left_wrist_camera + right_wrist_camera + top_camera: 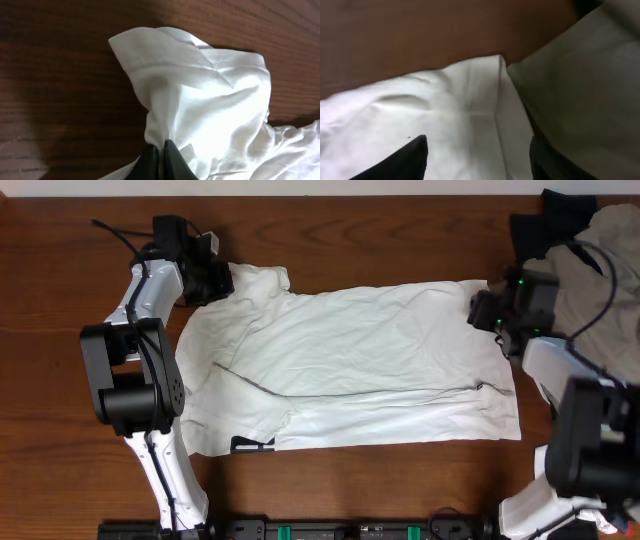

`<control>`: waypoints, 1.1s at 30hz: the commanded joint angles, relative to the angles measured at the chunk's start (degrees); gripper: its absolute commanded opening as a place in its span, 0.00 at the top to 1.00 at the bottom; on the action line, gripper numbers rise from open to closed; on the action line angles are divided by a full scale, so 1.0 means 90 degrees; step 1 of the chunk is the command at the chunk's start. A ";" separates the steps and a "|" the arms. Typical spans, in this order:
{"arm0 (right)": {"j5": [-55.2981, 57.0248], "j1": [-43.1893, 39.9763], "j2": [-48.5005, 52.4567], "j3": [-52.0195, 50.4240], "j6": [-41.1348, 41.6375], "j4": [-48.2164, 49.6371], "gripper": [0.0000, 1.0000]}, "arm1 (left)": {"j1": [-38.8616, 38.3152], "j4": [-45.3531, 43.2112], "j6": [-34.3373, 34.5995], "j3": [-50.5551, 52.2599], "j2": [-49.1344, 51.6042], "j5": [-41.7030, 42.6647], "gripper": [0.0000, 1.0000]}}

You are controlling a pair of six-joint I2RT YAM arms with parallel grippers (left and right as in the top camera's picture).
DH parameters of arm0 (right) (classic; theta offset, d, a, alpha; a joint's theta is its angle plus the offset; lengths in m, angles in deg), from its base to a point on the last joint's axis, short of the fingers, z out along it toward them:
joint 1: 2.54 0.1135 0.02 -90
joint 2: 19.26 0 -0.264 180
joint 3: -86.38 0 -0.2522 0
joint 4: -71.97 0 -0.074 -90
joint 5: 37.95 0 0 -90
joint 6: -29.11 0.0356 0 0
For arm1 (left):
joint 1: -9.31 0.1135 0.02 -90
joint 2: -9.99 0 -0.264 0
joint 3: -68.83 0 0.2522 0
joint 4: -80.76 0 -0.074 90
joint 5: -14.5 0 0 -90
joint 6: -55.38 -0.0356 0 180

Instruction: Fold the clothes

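Dark wooden tabletop (380, 480) bears the wrinkled white cotton T-shirt (350, 370), spread flat: one corner is pinched in the left gripper's (161, 150) clamped jaws, another lies between the right gripper's (477, 147) parted jaws. The grasping step looks half done; next, I judge, the right must close, then both lift together.

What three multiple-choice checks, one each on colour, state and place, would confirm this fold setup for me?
1. What colour is the spread-out shirt? A) black B) red C) white
2. How is the left end effector? A) open over bare wood B) shut on the shirt C) out of view
3. Where is the beige-grey garment? A) beside the right arm B) under the left end effector C) on the shirt's middle

Answers: 1 C, the fabric is white in every view. 2 B, the left wrist view shows its fingers pinched on bunched fabric. 3 A, the overhead view shows it heaped by that arm.
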 commanded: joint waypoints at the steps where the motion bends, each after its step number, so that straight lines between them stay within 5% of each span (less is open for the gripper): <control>1: -0.0172 0.0051 0.0393 0.0036 -0.0070 0.0260 0.37 | 0.0000 0.0029 0.0032 -0.0005 -0.0153 0.0010 0.94; 33: -0.0318 0.0061 0.0894 0.0036 0.0007 0.1382 0.54 | 0.0000 0.0049 0.0032 -0.0005 -0.0153 -0.0039 0.94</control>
